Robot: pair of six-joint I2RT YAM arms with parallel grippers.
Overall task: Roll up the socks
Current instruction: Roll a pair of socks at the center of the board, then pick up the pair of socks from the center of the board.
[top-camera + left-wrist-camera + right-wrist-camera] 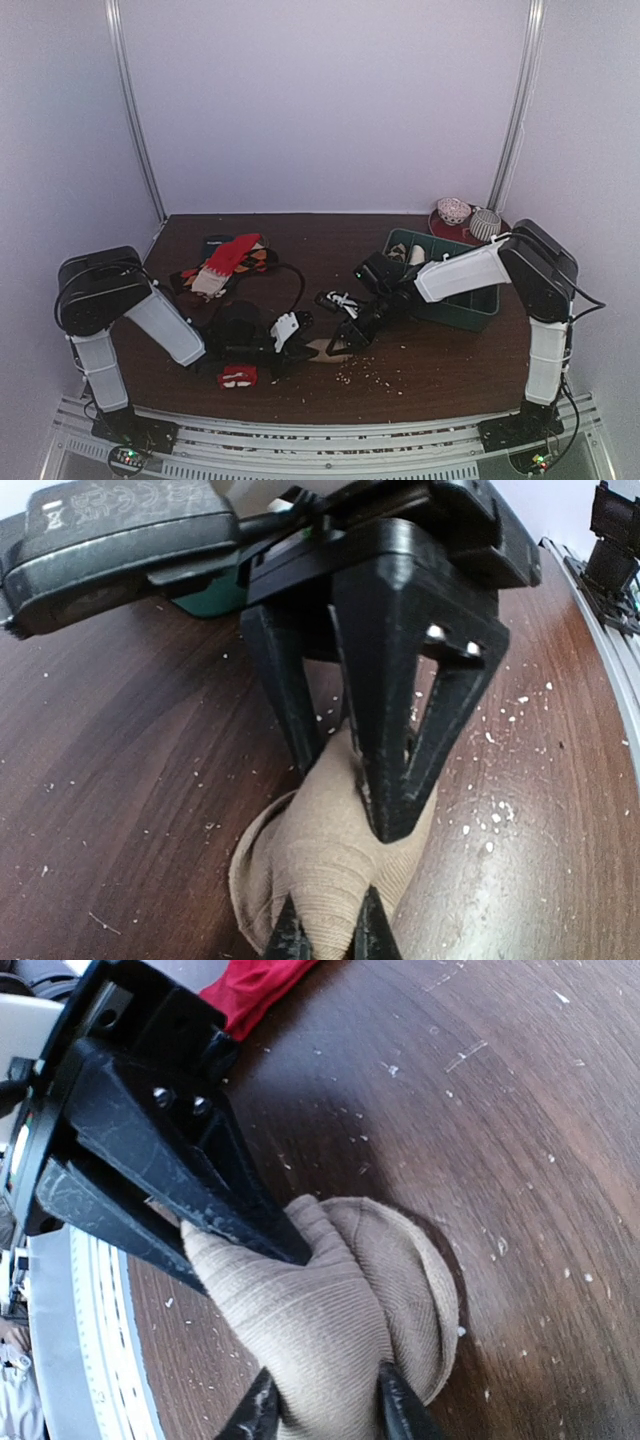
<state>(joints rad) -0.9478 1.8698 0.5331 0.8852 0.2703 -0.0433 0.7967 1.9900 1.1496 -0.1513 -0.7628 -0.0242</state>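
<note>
The tan-brown sock (326,349) lies partly rolled near the table's front middle, and both grippers hold it. In the left wrist view my left gripper (330,938) is shut on the ribbed end of the tan sock (320,865), and the right gripper's fingers (410,730) press on it from above. In the right wrist view my right gripper (325,1412) is shut on the sock's bundle (330,1310). From above, my left gripper (298,340) and right gripper (350,338) meet at the sock. A red sock with white marks (230,256) lies at the back left.
A small red bundle (238,377) lies by the left arm and shows in the right wrist view (255,990). A green bin (470,300) stands at the right, with rolled socks (470,218) inside it. Patterned socks (262,260) lie at the back left. White crumbs (360,372) dot the wood.
</note>
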